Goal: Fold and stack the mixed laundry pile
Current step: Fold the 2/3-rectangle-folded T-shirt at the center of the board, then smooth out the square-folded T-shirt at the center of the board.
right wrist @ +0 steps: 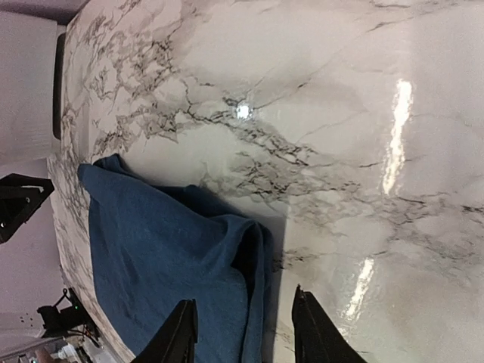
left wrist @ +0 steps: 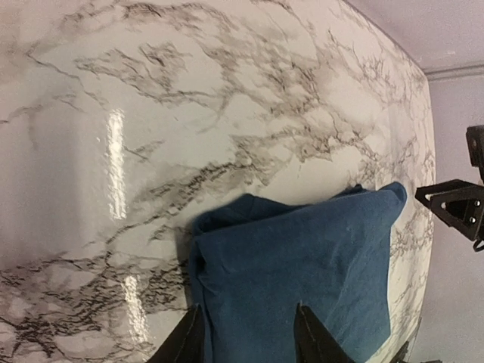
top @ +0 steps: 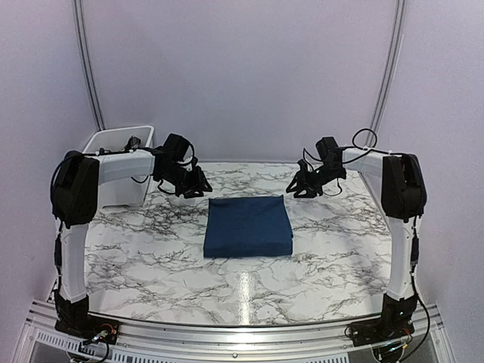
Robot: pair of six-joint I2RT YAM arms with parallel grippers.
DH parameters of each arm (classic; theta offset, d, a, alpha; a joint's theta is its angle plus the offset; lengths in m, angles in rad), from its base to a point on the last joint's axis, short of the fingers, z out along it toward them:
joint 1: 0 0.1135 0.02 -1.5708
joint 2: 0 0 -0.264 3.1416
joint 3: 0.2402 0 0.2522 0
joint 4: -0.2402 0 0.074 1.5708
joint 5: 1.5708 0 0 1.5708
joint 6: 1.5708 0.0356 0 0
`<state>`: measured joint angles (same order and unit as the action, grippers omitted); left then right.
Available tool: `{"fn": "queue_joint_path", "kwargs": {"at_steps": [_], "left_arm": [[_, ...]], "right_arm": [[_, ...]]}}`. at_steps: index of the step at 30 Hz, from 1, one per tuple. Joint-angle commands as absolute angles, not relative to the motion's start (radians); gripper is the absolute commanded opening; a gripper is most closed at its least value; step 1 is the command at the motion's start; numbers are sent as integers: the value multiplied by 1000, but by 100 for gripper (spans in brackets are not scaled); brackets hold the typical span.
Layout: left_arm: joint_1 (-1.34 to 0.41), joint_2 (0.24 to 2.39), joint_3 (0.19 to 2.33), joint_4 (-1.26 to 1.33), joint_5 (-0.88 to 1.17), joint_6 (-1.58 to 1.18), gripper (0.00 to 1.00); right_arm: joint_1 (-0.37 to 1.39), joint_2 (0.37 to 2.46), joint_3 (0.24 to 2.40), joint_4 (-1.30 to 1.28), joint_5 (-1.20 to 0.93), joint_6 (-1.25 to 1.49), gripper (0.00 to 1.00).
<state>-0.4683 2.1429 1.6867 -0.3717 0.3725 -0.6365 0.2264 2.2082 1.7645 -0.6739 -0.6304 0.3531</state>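
The navy blue t-shirt [top: 248,225] lies folded into a neat rectangle at the middle of the marble table. It also shows in the left wrist view [left wrist: 302,265] and in the right wrist view [right wrist: 166,257]. My left gripper [top: 195,184] hovers open and empty above the shirt's far left corner; its fingertips [left wrist: 189,333] frame that corner. My right gripper [top: 302,184] hovers open and empty above the shirt's far right corner, fingertips [right wrist: 306,318] apart. The plaid garment shows a little in the white bin.
A white plastic bin [top: 121,162] stands at the far left behind my left arm. The marble table [top: 151,257] stretches around the shirt. Walls close the back and sides.
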Motion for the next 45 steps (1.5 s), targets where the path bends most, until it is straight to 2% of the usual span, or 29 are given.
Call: {"fn": "queue_joint_path", "kwargs": {"at_steps": [1,3,7,14,21,28,34,39,45], "left_arm": [[-439,2053,1677,-381,321,-560,51],[-440,2010,1634,-377,330,-515,59],[-470,1978,1577,-318,464,-442,60],[-551,2129,1632,-157,617,-471,48],[-519,2342,1775,6,623,-612,45],[-464,2416,1738,63,572,-676,45],[-447,2219,1624,-35,499,-537,56],[-489,2008,1469,-75,498,-466,60],[-646,1918,1322,5,588,-533,62]], "right_arm": [[199,2101,1778,-654,-641,332,40],[213,2057,1715,-612,-691,337,39],[288,2006,1570,-457,-784,389,38],[364,2144,1601,-210,-917,526,33],[299,2349,1701,-127,-947,580,30],[235,2433,1720,-84,-967,614,31],[229,2288,1701,-167,-995,561,38],[301,2049,1460,-103,-1035,609,41],[455,1926,1212,42,-1033,712,42]]}}
